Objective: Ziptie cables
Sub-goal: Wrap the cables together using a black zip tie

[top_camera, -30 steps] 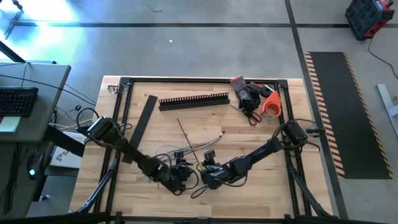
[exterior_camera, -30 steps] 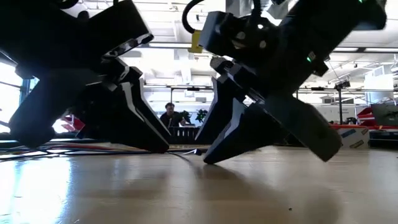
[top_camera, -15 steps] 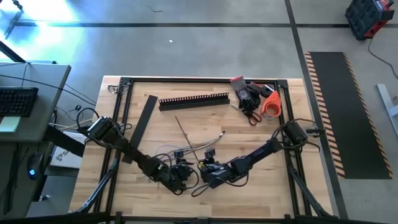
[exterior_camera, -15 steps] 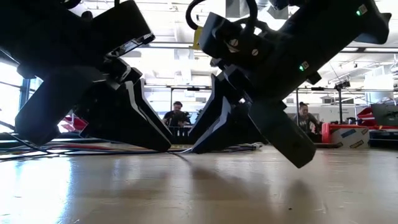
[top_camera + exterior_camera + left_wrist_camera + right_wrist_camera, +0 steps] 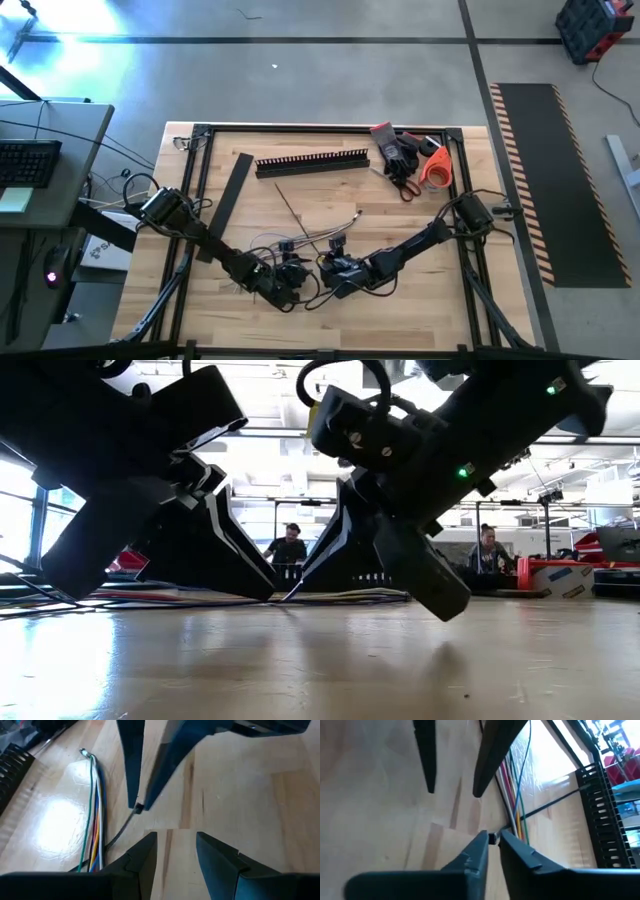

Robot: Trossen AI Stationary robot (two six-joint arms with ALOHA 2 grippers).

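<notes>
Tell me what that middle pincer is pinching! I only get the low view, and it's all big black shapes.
Observer: The right pincer is closed on the tip of a thin dark strand.
Operator: Is the other one holding something too?
Observer: No. The left pincer is open, with nothing between its fingers.
Operator: Where are the cables?
Observer: A bundle of coloured cables lies flat right beside that strand.

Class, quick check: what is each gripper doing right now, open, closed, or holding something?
Left gripper: open, holding nothing, just above the table.
Right gripper: closed on the head of a thin black zip tie beside the cables.
</notes>
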